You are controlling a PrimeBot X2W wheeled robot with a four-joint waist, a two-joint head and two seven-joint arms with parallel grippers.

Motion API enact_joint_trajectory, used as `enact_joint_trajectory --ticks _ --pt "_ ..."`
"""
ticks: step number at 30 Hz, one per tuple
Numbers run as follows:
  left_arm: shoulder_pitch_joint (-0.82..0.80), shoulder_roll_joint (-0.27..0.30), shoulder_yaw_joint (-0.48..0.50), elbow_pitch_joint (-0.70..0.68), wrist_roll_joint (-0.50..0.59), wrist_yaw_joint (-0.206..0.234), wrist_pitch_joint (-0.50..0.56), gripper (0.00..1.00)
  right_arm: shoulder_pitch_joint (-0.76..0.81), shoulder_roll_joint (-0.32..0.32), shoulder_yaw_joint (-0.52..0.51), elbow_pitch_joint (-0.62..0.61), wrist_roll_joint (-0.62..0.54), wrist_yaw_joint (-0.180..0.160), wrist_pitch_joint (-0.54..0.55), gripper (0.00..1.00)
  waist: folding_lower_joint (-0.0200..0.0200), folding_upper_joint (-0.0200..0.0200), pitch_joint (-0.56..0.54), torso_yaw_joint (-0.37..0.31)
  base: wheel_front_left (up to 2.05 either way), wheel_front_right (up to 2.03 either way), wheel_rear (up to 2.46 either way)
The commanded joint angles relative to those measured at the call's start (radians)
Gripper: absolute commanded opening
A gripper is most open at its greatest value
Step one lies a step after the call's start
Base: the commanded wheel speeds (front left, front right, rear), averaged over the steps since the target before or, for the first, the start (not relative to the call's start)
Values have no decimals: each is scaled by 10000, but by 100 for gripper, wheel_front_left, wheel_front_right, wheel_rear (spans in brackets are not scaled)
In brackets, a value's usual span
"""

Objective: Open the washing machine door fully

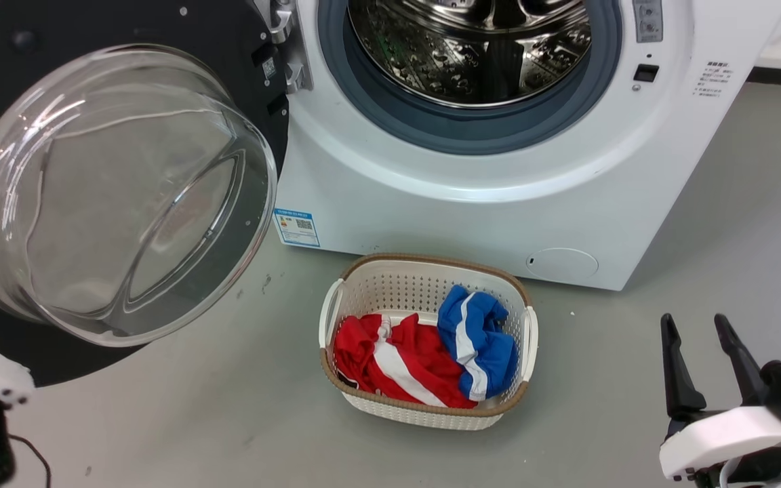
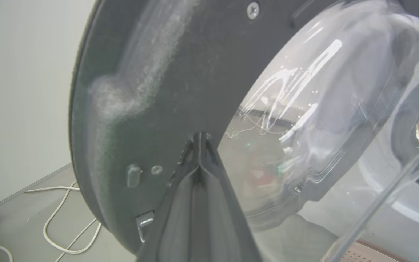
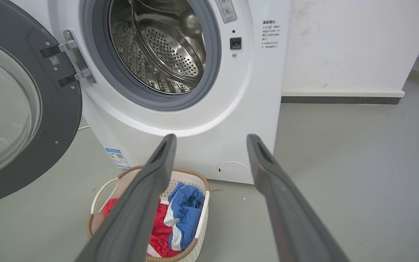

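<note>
Your right claw (image 1: 693, 322) hangs at the lower right with its two long, matte dark fingers spread apart and nothing between them. Your left claw (image 2: 200, 136) has its fingers pressed flat together, tips pointing at the dull black inner face of the washing machine door (image 2: 140, 91); you cannot tell whether they touch it. On the smooth grey floor (image 1: 736, 224) between the claws sits a white perforated basket (image 1: 431, 261) with a woven brown rim, holding a crumpled red garment (image 1: 390, 359) and a blue garment (image 1: 475, 339). The door is swung wide to the left, its clear bulging glass bowl (image 1: 119, 196) facing you. Behind it, a metal hinge (image 1: 289, 47) joins it to the boxy white washing machine (image 1: 465, 217), whose grey rubber ring (image 1: 472, 129) circles the perforated steel drum (image 1: 472, 47).
</note>
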Motion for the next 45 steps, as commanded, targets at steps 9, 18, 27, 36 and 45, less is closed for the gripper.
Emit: enact_joint_trajectory --ticks 9,18,27,36,45 --pt "1912 -921 -485 -2307 612 491 -221 0 495 19 74 101 112 -3 -34 100 -1 0 -776 71 0 0 0" --pt "3288 -1681 -1736 -4611 1354 963 33 0 708 17 234 58 120 -3 47 100 -1 0 -1159 -82 0 0 0" --pt "2439 -2045 -3274 -4152 1970 358 445 7 651 19 189 -79 -133 -3 146 100 -1 0 -1143 -541 0 0 0" --pt "1535 -2106 -3798 -3338 2306 35 416 100 661 19 209 -240 -282 -3 236 100 -1 0 -970 -1552 0 0 0" --pt "1495 -2160 -3801 -2752 2301 62 196 100 521 19 406 -306 -330 -3 303 100 -1 0 -902 -2178 0 0 0"
